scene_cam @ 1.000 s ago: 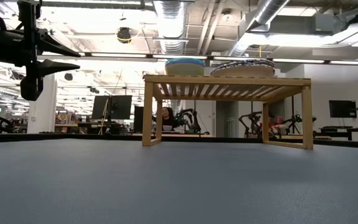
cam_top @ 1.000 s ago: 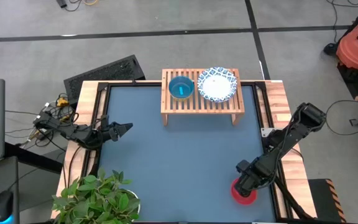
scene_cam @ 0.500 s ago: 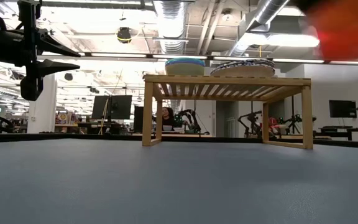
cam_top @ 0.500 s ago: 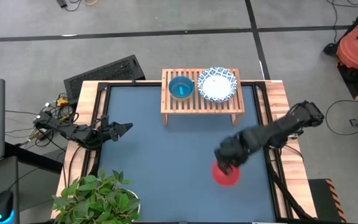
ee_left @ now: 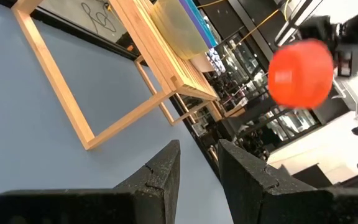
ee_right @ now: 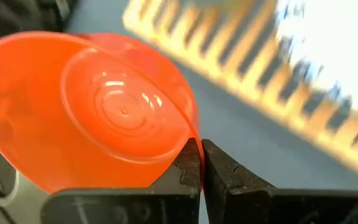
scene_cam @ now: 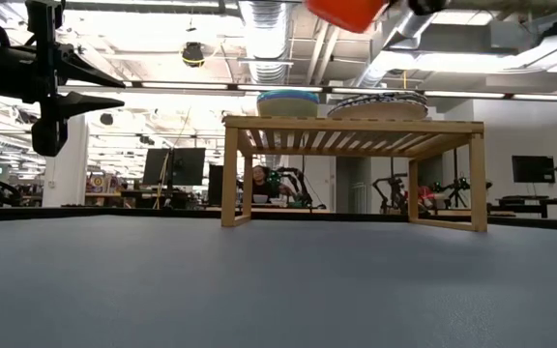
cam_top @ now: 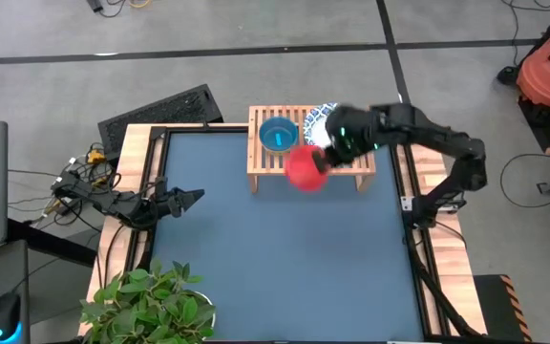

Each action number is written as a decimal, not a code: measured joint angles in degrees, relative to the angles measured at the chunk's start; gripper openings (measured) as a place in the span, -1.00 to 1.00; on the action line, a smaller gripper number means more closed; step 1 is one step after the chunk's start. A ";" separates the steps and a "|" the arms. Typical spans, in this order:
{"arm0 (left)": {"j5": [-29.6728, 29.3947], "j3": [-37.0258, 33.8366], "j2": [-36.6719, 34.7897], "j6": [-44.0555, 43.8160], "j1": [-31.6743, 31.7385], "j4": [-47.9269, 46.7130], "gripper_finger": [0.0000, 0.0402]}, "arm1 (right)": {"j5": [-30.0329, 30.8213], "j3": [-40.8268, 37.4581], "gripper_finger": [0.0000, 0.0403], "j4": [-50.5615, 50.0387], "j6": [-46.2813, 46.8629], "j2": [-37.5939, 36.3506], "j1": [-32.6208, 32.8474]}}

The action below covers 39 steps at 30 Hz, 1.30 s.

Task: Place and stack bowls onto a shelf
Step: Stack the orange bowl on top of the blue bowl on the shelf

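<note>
High view: right tool [cam_top: 327, 156] clamped on the red bowl [cam_top: 304, 169], carried above the front edge of the shelf [cam_top: 267, 161], near the teal bowl [cam_top: 278, 135] and the patterned bowl [cam_top: 338, 117] behind it. Left tool [cam_top: 191, 197] parked at the tabletop's [cam_top: 285, 258] left edge.

Low view: red bowl [scene_cam: 348, 12] well above shelf height.

Left wrist view: fingers [ee_left: 164, 171] slightly parted, holding nothing.

Right wrist view: rim pinched between closed fingers [ee_right: 190, 163].

Step judged: carrying for stacking. Next likely needed: centring over the teal bowl, then lowering level.

Red bowl [cam_top: 303, 169] airborne at the shelf [cam_top: 311, 154] front edge; teal bowl [cam_top: 278, 135] and blue-patterned bowl [cam_top: 349, 122] sit atop.
</note>
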 joint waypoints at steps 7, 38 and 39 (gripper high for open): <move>-0.01 0.01 0.01 -0.28 0.01 0.02 -0.53 | 1.42 8.21 -0.89 7.31 -9.08 6.80 -10.02; -2.19 -0.01 0.00 -0.46 -0.01 -0.01 -0.53 | -5.41 24.20 -0.78 -1.18 -19.29 27.20 -21.13; -2.23 -0.01 0.01 -0.47 0.01 0.00 -0.53 | -5.42 24.21 -0.73 -1.18 -19.40 27.22 -21.12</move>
